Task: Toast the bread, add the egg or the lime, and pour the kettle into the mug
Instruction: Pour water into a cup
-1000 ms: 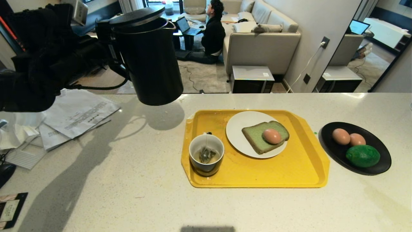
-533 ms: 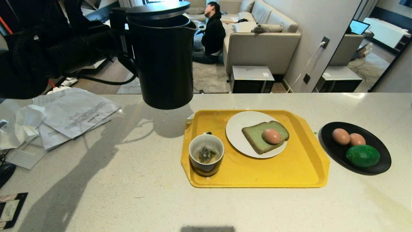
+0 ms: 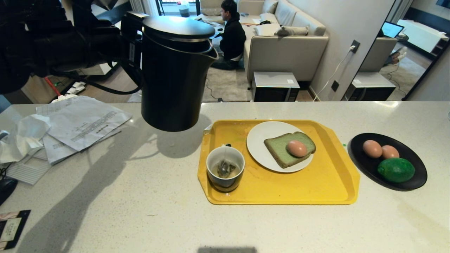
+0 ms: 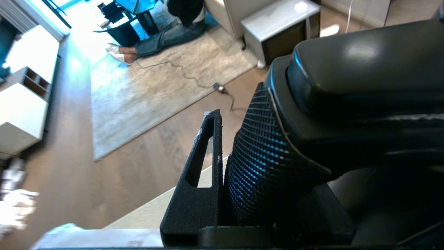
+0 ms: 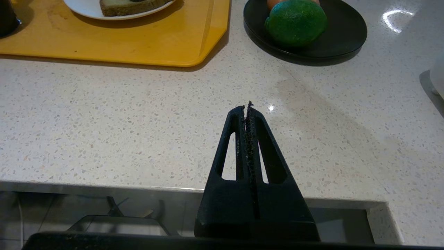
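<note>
The left gripper point(image 3: 128, 52) is clamping the handle of the black kettle point(image 3: 174, 73) and holding it in the air, clear of the counter point(image 3: 140, 196). In the left wrist view one finger point(image 4: 204, 166) is pressing against the textured grip of the handle. The kettle is hanging nearly upright with its lid down and its spout facing the yellow tray point(image 3: 316, 186); it is hovering just off the tray's far left corner and casting a shadow on the counter there.

On the tray, the mug point(image 3: 225, 172) is sitting at the near left side, holding a tea bag in a little pale liquid. Beside it, toward the tray's far middle, a white plate point(image 3: 258, 147) is carrying the green bread point(image 3: 279, 149), and an egg point(image 3: 297, 148) is resting on top of the slice. Right of the tray, a black dish point(image 3: 415, 175) is holding two more eggs point(image 3: 372, 148) and the lime point(image 3: 396, 170).

The right gripper point(image 5: 248, 107) is resting near the counter's front edge, on the near side of the tray, with its fingers pressed together on nothing.

Left of the tray, loose papers point(image 3: 81, 123) are lying on the counter. Beyond the counter, a person point(image 3: 232, 33) is sitting on the floor by a sofa point(image 3: 288, 45).
</note>
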Tool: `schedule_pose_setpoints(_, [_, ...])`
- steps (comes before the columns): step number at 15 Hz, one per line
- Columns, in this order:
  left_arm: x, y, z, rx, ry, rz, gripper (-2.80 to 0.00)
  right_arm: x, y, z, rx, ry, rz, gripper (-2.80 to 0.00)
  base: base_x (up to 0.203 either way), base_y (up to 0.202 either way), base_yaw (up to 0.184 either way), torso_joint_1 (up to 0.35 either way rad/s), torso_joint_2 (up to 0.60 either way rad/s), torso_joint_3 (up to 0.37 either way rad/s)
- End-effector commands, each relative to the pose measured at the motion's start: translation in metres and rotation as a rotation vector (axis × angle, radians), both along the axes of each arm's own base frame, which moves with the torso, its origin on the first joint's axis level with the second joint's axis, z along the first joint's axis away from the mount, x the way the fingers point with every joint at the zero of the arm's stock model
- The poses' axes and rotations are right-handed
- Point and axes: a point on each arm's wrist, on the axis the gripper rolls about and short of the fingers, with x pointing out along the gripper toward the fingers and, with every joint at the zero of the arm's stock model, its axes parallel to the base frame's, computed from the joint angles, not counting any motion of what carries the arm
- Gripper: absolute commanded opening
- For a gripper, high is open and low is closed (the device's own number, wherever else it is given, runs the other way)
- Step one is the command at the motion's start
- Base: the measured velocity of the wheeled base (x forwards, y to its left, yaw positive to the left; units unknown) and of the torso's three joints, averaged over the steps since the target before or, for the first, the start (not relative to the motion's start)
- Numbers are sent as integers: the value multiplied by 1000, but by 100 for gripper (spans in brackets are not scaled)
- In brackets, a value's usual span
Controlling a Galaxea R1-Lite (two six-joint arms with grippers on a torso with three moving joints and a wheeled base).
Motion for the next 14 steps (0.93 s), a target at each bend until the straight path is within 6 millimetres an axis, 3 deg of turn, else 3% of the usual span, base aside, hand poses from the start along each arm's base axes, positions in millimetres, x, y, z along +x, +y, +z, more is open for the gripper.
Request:
schedule_pose_setpoints(1, [-4,0,2,52,-14,-1,-280,0,0,0,1,2,0,-280,0,0,0,0,0,0])
schedule_pose_setpoints(6, [-8,-3,3,124,-42,-7,-280,0,0,0,1,1,0,-280,0,0,0,0,0,0])
schedule_pose_setpoints(14, [-18,-10,-23,339,77,-37,-280,0,0,0,0,2,0,-280,0,0,0,0,0,0])
